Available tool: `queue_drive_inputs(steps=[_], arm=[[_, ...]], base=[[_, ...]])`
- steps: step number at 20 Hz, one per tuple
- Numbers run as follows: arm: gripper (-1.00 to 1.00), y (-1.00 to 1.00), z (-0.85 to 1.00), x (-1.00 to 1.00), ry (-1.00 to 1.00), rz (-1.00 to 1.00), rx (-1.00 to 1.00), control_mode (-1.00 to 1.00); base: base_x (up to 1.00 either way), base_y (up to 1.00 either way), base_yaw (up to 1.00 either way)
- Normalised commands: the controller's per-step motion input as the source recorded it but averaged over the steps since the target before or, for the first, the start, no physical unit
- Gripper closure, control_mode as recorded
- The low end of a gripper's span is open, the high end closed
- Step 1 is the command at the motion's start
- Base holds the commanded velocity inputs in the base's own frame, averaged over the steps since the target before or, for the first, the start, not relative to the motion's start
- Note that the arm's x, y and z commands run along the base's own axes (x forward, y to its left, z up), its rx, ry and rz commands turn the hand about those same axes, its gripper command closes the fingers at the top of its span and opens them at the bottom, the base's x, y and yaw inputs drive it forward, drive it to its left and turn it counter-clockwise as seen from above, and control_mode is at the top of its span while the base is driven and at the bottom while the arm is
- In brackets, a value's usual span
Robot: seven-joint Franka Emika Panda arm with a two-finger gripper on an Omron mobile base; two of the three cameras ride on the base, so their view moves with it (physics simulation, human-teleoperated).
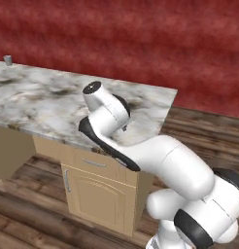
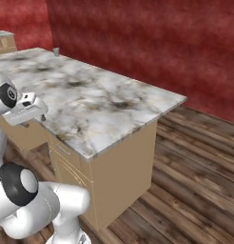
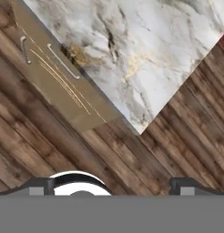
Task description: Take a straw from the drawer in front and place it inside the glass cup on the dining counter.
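At the near edge of the marble dining counter, above its light-tan base, hangs the white arm, wrist bent over the slab's front lip. In the right base view, hand level with the counter edge, beside the slab's left front side, pointing down. In the hand view, fingers spread fully wide at the bottom, dark tips far apart, nothing between them, wooden plank floor beneath.

Under the counter's front lip: the drawer, shut, slim silver bar handle across its panelled face; below it a cabinet door with an upright handle. Seen again from above in the hand view as a tan strip along the marble's edge, both handles showing. Straw not visible, drawer closed.

At the far left corner of the counter, well apart from the arm: the glass cup, small, grey, upright; also small at the counter's far end in the right base view. Behind the counter, a red wall.
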Motion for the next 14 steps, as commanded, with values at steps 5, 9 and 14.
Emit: queue_drive_inputs(steps=[5, 9, 14], arm=[[-1.00, 0.71, -0.50, -0.02, -0.11, 0.00, -0.32, -1.00], [-1.00, 0.55, -0.49, 0.00, -0.08, 0.00, -0.30, -1.00], [-1.00, 0.32, -0.43, 0.00, -0.07, 0.00, -0.26, -1.00]], base=[[0.00, 0.00, 0.00], [0.00, 0.00, 0.00], [0.00, 0.00, 0.00]])
